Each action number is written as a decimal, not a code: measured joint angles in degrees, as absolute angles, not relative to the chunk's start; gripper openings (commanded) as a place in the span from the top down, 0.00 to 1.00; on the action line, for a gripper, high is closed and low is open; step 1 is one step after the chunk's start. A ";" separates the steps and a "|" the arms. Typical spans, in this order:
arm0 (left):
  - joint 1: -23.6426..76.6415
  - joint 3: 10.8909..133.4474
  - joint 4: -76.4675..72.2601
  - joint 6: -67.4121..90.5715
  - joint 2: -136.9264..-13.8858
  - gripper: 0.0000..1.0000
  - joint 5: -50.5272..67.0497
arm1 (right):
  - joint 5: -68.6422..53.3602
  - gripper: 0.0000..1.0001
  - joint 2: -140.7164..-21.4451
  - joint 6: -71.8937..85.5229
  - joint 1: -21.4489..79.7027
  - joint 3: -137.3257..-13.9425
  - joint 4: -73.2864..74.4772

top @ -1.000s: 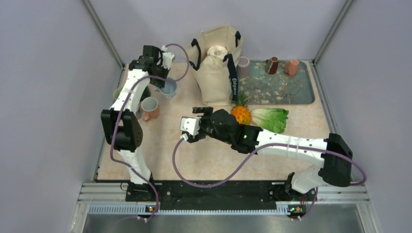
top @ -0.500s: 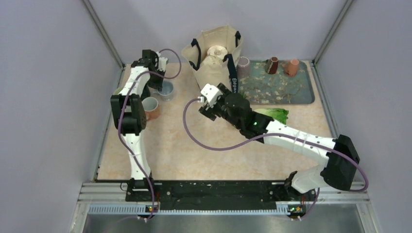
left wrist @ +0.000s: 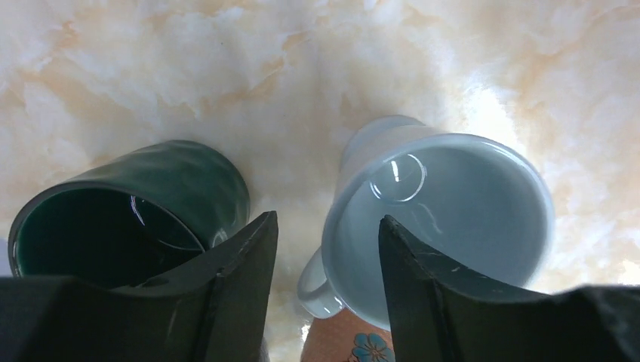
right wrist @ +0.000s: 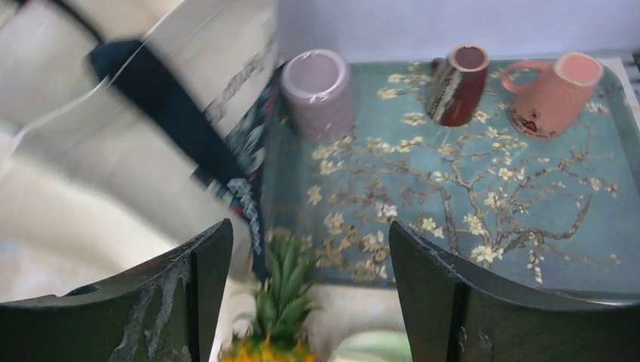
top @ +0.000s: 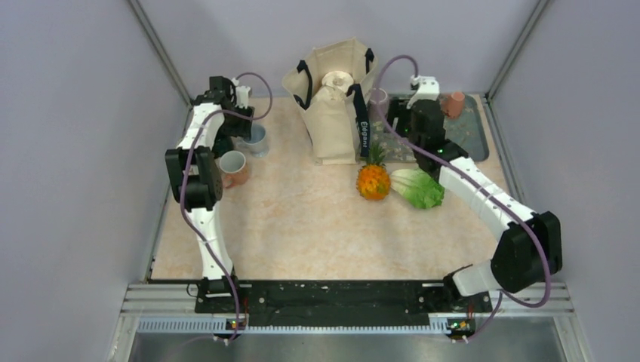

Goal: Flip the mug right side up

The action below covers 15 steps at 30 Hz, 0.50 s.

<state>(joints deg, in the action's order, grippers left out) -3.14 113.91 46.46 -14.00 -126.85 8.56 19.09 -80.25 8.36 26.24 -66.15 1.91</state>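
Marbled tabletop (top: 302, 226), lilac walls (top: 68, 151), inverted mug (right wrist: 317, 90) on tray (right wrist: 453, 226)

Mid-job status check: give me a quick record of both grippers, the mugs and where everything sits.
left gripper: open, empty, above the light blue mug and dark green mug, both openings facing its camera
right gripper: open, empty, over the tray
tray contents: lilac mug, brown mug, pink mug, all apparently base up
other items: tote bag, pineapple, lettuce on the table
task state: light blue mug just released
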 measured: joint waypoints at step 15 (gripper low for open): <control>-3.07 105.84 46.30 -14.92 -103.61 0.34 17.12 | 10.52 0.32 -112.99 37.60 10.96 -85.78 -6.63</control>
